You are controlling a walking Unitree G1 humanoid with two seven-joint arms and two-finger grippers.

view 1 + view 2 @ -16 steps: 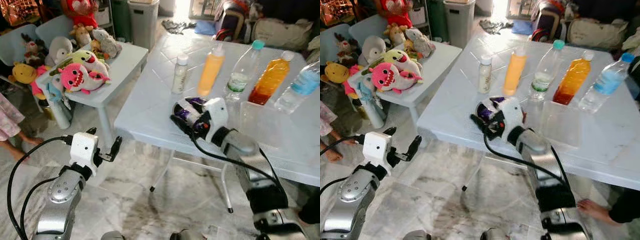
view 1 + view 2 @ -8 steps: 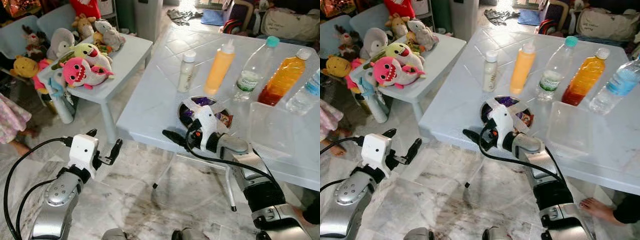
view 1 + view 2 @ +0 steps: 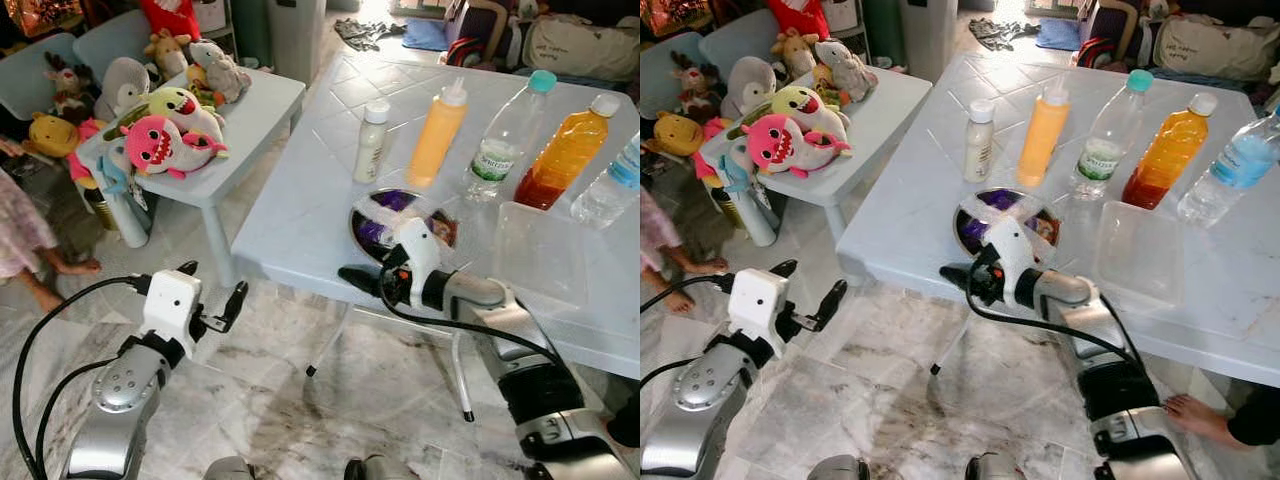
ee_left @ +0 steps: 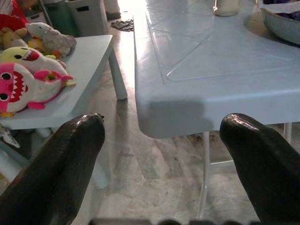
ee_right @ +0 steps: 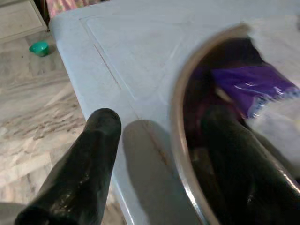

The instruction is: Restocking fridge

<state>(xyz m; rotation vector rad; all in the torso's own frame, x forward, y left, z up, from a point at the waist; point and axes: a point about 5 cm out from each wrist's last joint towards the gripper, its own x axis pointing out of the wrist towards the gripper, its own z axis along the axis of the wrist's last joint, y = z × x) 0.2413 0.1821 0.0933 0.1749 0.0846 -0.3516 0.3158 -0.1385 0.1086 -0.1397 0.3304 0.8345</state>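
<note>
**A:** Where is the right gripper (image 5: pixel 154 154) sitting?

**B:** At the near edge of the pale blue table (image 3: pixel 300 210), with its fingers spread apart. In the wrist view one finger is reaching inside the metal bowl (image 3: pixel 372 222) and the other is hanging outside the rim; whether they are touching the rim, I cannot tell.

**A:** What is the bowl holding?

**B:** Purple snack packets (image 5: pixel 255 86), with white tape strips crossing over the top.

**A:** And around the bowl?

**B:** Taking the bowl as the clock's centre in the head view: a small white bottle (image 3: pixel 370 142) is standing at 12 o'clock, an orange squeeze bottle (image 3: pixel 438 137) at 1, a clear water bottle with a teal cap (image 3: pixel 507 137) and an amber drink bottle (image 3: pixel 565 155) toward 2, and a clear plastic tub (image 3: pixel 540 255) at 3.

**A:** The left gripper (image 3: pixel 211 296)?

**B:** Hovering over the marble floor (image 3: pixel 280 400), wide open, gripping nothing, pointing at the table's corner.

**A:** Anything else?

**B:** Stuffed toys, a pink shark (image 3: pixel 165 148) among them, are lying on a small side table (image 3: pixel 250 110) at 10 o'clock.
</note>
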